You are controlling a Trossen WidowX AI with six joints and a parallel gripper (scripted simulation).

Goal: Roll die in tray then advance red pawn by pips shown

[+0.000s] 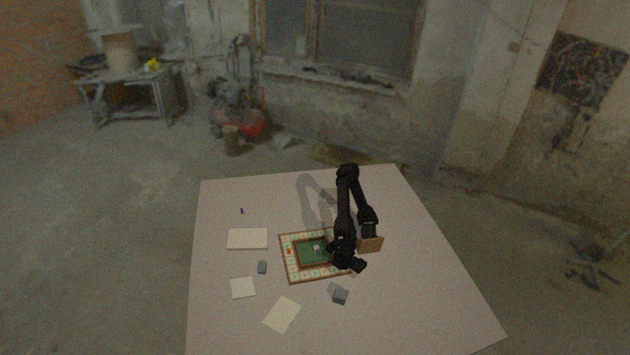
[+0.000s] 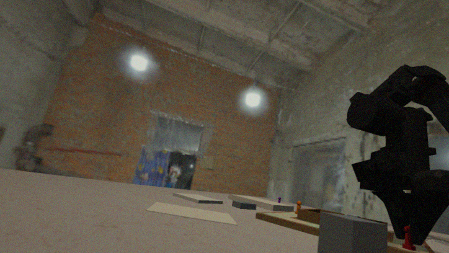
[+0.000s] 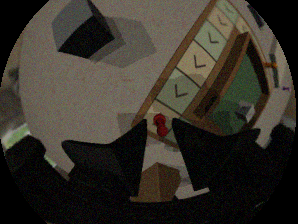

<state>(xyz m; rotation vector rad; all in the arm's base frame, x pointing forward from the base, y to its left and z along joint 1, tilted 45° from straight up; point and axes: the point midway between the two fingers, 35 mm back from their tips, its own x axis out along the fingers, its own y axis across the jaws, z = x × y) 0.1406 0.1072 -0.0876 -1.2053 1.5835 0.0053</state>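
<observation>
Claw (image 1: 358, 265) (image 2: 410, 241) (image 3: 158, 121) standing narrow but apart, red pawn (image 2: 407, 239) (image 3: 160, 125) standing between or just beyond its tips, on arrow-marked board (image 1: 303, 275) (image 2: 282, 220) (image 3: 197, 65). Die (image 1: 316, 248) (image 3: 245, 112) lying in tray (image 1: 297, 255) (image 2: 309, 215) (image 3: 225, 75). Pale speckled table (image 1: 396, 308) (image 2: 110, 226) (image 3: 100, 100); brick wall (image 1: 39, 48) (image 2: 226, 131) rising upper left, top view.

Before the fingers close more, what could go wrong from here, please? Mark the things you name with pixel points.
The red pawn (image 2: 407, 239) (image 3: 160, 125) stands near the gripper's (image 1: 352, 275) (image 2: 410, 242) (image 3: 160, 121) tips, so an off-centre close might tip it. The fingers also come down close to the brown tray wall (image 3: 223, 75), so a sideways move could bump it and disturb the die (image 1: 316, 248) (image 3: 245, 111).
</observation>
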